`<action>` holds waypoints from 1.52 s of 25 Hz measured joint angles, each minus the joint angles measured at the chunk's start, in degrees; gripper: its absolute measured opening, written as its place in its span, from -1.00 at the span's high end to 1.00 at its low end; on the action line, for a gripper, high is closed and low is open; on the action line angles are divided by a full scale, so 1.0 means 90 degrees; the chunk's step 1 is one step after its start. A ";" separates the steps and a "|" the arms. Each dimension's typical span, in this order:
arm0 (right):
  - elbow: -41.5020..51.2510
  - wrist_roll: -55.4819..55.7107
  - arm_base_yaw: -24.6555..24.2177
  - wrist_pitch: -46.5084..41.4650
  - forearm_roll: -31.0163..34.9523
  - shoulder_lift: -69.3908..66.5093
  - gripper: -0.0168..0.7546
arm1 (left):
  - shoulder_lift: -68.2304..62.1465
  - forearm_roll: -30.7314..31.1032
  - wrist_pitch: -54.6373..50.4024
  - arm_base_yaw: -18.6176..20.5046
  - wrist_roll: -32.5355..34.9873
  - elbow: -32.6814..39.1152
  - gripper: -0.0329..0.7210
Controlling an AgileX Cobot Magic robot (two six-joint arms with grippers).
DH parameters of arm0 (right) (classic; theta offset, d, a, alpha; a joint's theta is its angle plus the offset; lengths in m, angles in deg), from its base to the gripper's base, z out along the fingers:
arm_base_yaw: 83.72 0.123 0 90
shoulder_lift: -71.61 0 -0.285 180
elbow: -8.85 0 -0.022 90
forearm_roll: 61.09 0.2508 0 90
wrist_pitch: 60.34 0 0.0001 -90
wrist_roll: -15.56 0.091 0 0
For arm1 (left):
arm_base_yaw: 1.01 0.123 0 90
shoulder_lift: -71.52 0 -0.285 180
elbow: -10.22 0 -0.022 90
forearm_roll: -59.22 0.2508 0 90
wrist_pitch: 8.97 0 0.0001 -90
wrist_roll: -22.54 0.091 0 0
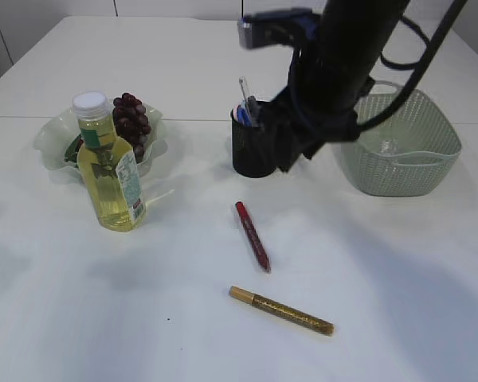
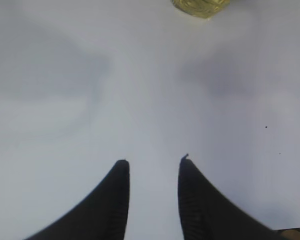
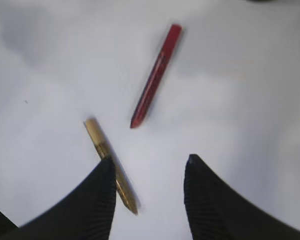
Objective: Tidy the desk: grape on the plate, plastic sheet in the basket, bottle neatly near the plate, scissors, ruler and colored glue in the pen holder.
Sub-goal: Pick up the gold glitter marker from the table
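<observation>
Two colored glue pens lie on the white table: a red one (image 1: 252, 235) (image 3: 155, 75) and a gold glitter one (image 1: 280, 310) (image 3: 110, 162). My right gripper (image 3: 149, 160) hangs open above them with nothing between its fingers, and the gold pen runs under its left finger. The black pen holder (image 1: 251, 151) has a clear stick and blue parts poking out. I cannot tell scissors from ruler. Dark grapes (image 1: 131, 123) rest on the glass plate (image 1: 52, 143). In front of the plate stands the yellow bottle (image 1: 111, 171) (image 2: 200, 6). My left gripper (image 2: 152, 160) is open over bare table.
A green woven basket (image 1: 434, 147) stands at the back right with something clear and shiny in it. My right arm (image 1: 342, 64) reaches down between the pen holder and the basket. The left arm is outside the exterior view.
</observation>
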 joint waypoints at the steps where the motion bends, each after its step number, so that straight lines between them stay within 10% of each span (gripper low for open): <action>1: 0.0231 0.0080 0.0098 -0.0013 -0.0199 0.0000 0.01 | 0.0000 0.0000 0.0000 0.0000 0.0000 0.0000 0.26; 38: 0.2555 -0.2922 0.0866 0.1757 0.0545 -0.0720 -0.02 | 0.0000 -0.0062 0.0001 0.0000 0.0000 0.0000 0.26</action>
